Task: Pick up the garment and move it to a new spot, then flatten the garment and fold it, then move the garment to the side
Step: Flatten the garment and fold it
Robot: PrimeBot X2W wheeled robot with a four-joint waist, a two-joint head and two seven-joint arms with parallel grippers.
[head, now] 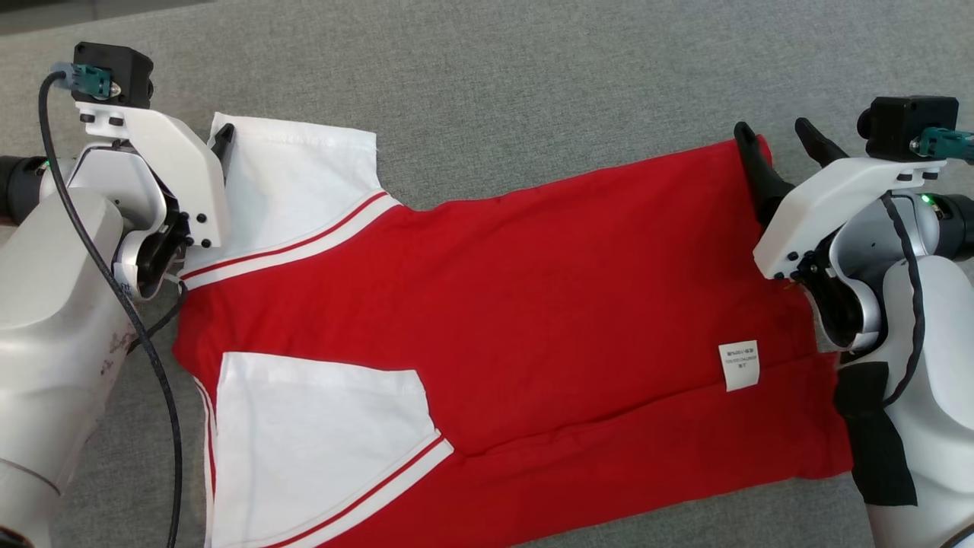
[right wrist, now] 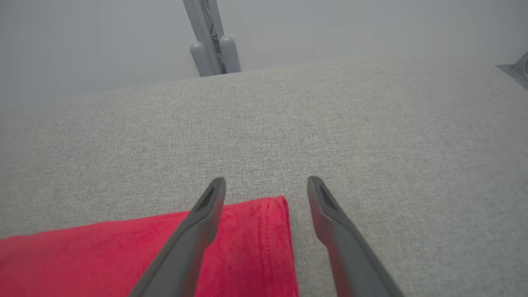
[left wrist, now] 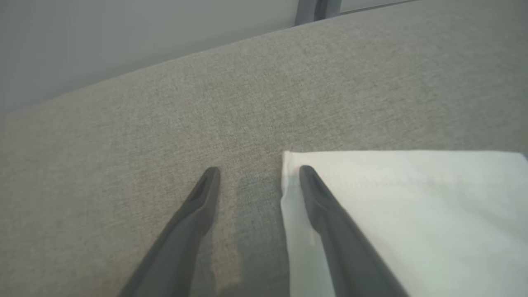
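Head view: garment (head: 494, 304) spread on the table (head: 533, 91); left hand (head: 221, 144) and right hand (head: 776, 141) wide open at its far corners.
Left wrist view: white sleeve edge (left wrist: 284, 198) lies between the fingers (left wrist: 330, 214); take both layers. Right wrist view: red hem corner (right wrist: 272, 214) sits between them; close squarely.

A small white care label (head: 739, 365) lies on the red garment (head: 533, 304), near the end by the robot's right arm. It carries a few short lines of dark print, too small to read. Faint dark script (head: 114, 352) runs along the pale left forearm (head: 46, 304), just beside a black cable (head: 156, 365) that crosses it, and these marks also cannot be made out. No lettering here is legible.
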